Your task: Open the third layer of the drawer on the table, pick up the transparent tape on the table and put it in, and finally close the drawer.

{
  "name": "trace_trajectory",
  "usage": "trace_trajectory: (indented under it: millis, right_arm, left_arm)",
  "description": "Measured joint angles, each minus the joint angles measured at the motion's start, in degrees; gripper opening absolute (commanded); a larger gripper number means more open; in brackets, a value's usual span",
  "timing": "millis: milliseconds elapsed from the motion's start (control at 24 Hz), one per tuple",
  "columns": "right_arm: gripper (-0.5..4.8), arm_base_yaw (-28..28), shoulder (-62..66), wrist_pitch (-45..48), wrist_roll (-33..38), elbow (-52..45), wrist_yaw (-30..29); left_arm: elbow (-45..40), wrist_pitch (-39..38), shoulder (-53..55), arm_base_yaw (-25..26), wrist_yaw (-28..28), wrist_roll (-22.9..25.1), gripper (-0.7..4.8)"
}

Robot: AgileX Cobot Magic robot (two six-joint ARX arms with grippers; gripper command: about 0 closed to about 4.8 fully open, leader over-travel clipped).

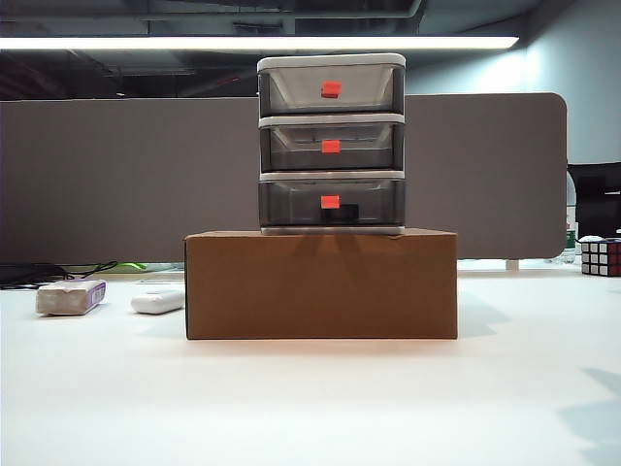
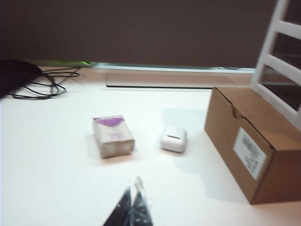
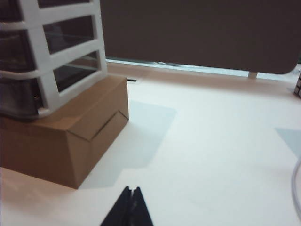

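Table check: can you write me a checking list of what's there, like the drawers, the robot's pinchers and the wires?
Surface: table, white, smooth.
Job's things: drawer on cardboard box, all layers shut; third layer shows a dark shape inside; transparent tape not seen on table.
Clutter: purple-labelled block, white oblong, puzzle cube.
Grippers: left gripper and right gripper shut, empty, above table.
Cables: black cables, far left.
Surroundings: grey partition behind.

Office: grey desk partition [image 1: 116,175], ceiling strip light [image 1: 252,43].
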Motion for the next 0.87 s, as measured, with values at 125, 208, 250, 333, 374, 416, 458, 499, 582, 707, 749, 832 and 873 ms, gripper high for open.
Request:
trace_trajectory:
  millis: [125, 208, 250, 333, 374, 416, 458, 499, 582, 707, 749, 832, 873]
  right_arm:
    - [-0.05, 0.1, 0.0, 1.5, 0.0, 0.0, 0.0]
    - [-0.05, 0.1, 0.0, 1.9, 0.0, 0.0, 0.0]
    - [-0.05, 0.1, 0.0, 1.9, 0.0, 0.0, -0.2]
    - [-0.05, 0.1, 0.0, 1.9, 0.0, 0.0, -0.7]
    - [-0.05, 0.1, 0.0, 1.9, 0.0, 0.0, -0.9]
    - [-0.05, 0.1, 0.0, 1.9, 0.0, 0.0, -1.0]
    - [-0.05, 0.1, 0.0, 1.9, 0.0, 0.0, -1.0]
    - [-0.05, 0.1, 0.0, 1.9, 0.0, 0.0, -1.0]
    - [-0.05, 0.1, 0.0, 1.8, 0.0, 0.0, -1.0]
    - [-0.05, 0.1, 0.0, 1.8, 0.0, 0.0, -1.0]
    - [-0.05, 0.1, 0.0, 1.8, 0.0, 0.0, -1.0]
    - [-0.05, 0.1, 0.0, 1.8, 0.0, 0.0, -1.0]
    - [-0.05, 0.1, 0.0, 1.8, 0.0, 0.0, -1.0]
  left_arm:
    - [0.0, 0.8, 0.0, 2.3, 0.6, 0.0, -0.05]
    - [0.0, 0.9, 0.0, 2.3, 0.9, -0.2, -0.05]
    - [0.0, 0.9, 0.0, 2.2, 1.0, -0.2, -0.05]
    - [0.0, 0.7, 0.0, 2.2, 1.0, -0.2, -0.05]
    - [0.0, 0.6, 0.0, 2.2, 1.0, -0.2, -0.05]
    - [0.0, 0.5, 0.0, 2.2, 1.0, -0.2, -0.05]
    - [0.0, 0.5, 0.0, 2.2, 1.0, -0.2, -0.05]
    - [0.0, 0.5, 0.0, 2.2, 1.0, -0.2, -0.05]
    - [0.0, 0.5, 0.0, 2.2, 1.0, -0.2, -0.05]
    - [0.0, 0.5, 0.0, 2.2, 1.0, -0.2, -0.05]
    - [0.0, 0.5, 0.0, 2.2, 1.0, -0.2, -0.05]
    - [0.0, 0.5, 0.0, 2.2, 1.0, -0.2, -0.05]
    - [0.0, 0.5, 0.0, 2.2, 1.0, -0.2, -0.05]
